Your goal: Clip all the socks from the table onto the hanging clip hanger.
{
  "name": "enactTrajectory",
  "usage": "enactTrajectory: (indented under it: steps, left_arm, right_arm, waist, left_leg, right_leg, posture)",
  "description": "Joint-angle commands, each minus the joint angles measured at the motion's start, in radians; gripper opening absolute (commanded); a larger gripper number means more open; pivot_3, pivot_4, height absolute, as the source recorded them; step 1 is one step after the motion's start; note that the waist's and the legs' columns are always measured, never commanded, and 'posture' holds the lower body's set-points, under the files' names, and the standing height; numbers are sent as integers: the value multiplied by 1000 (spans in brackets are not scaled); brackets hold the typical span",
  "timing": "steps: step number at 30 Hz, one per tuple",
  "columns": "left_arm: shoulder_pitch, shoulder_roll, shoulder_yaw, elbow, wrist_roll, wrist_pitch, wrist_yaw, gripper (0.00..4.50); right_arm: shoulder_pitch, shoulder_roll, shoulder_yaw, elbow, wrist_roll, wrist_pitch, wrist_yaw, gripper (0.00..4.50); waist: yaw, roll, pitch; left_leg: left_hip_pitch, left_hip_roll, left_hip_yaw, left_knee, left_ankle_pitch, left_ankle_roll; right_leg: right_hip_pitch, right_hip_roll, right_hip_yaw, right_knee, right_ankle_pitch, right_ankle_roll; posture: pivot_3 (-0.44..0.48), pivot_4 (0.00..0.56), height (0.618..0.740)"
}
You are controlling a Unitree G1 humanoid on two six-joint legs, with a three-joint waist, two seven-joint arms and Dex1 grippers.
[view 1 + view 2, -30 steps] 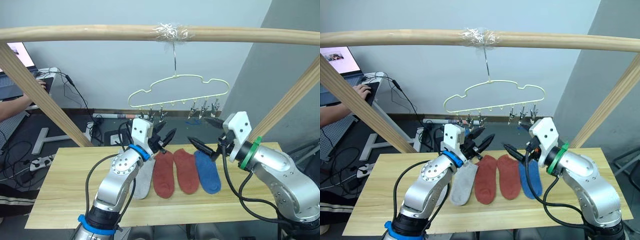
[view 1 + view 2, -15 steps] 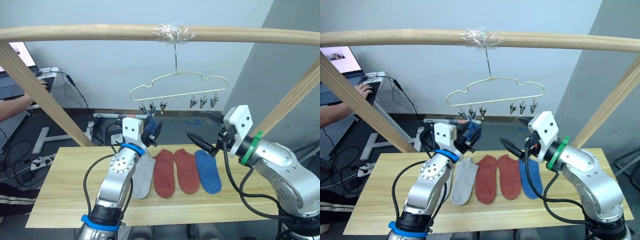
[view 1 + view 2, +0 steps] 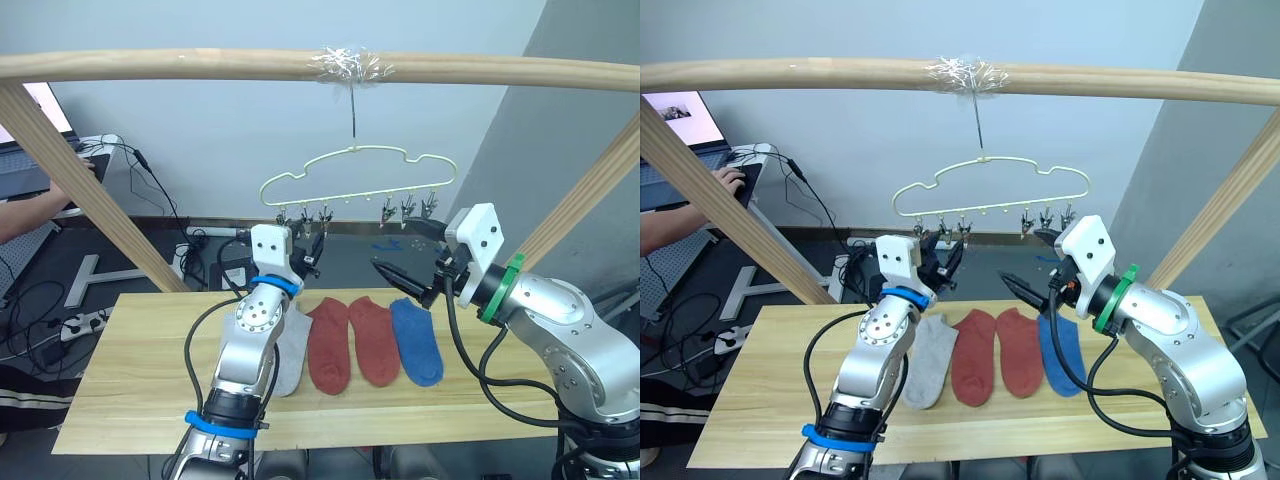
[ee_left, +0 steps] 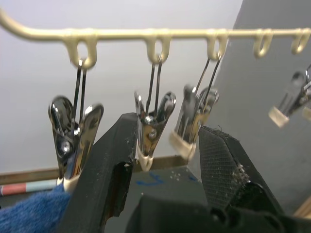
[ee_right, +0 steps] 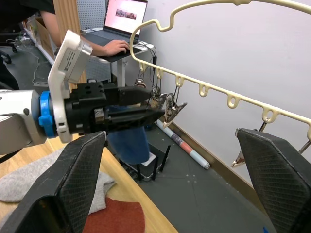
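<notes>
A pale yellow-green clip hanger [image 3: 353, 149] hangs from the pole. My left gripper [image 4: 167, 126] is raised to its row of clips and stands open, with the second clip [image 4: 153, 126] between its fingers. A blue sock [image 4: 29, 213] hangs just below the first clip [image 4: 73, 136]; whether that clip grips it is hidden. On the table [image 3: 130, 350] lie two grey socks [image 3: 290, 350], two rust red socks [image 3: 328, 345] [image 3: 372, 340] and a blue sock [image 3: 415, 340], side by side. My right gripper [image 3: 410, 255] hovers wide open above the blue sock on the table, holding nothing.
A round wooden pole [image 3: 200, 65] spans the top, and slanted poles drop at the left [image 3: 80, 190] and right [image 3: 590, 190]. A person's arm [image 3: 25, 215] rests by a laptop [image 5: 126, 12] at the far left. Cables lie on the floor behind the table.
My left gripper has shifted sideways near the hanger's clips. The right gripper has lifted slightly. The socks on the table have stayed put.
</notes>
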Motion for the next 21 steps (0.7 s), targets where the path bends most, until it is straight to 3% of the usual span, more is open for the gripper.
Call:
enactTrajectory:
  steps: [1, 21]
  left_arm:
    - [-22, -11, 8, -2, 24, -30, 27, 2231]
    - [-49, -41, 2, 42, 95, -55, 101, 2231]
  right_arm:
    - [-18, -19, -25, -37, 14, -1, -7, 4500]
    - [-16, -41, -55, -26, 61, 26, -35, 4500]
  waist:
    - [0, 0, 0]
    - [-1, 0, 0]
  left_leg:
    - [0, 0, 0, 0, 0, 0]
    - [0, 0, 0, 1, 0, 0]
  right_leg:
    - [0, 0, 0, 0, 0, 0]
    - [0, 0, 0, 0, 1, 1]
  posture:
    - [85, 132, 740]
    - [68, 139, 740]
